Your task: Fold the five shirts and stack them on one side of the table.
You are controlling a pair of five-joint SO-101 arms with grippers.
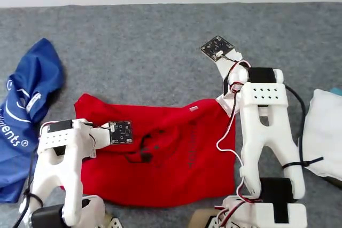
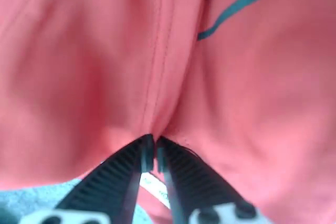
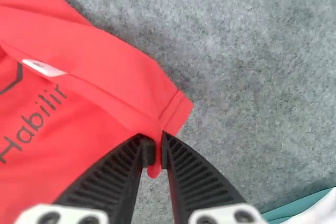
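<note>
Both arms pinch the red shirt, spread flat on the grey bench.
Left jaws are closed on a fold of red cloth near its left edge; right jaws are closed on its far right sleeve corner. Blue shirt lies crumpled at the left edge, white shirt at the right.

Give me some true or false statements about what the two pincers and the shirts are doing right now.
1. The left pincer is shut on the red shirt. True.
2. The right pincer hangs open over bare table. False: it is shut on the red shirt's edge.
3. The blue shirt lies neatly folded. False: it lies crumpled.
4. The white shirt lies on the opposite side of the red shirt from the blue shirt. True.
</note>
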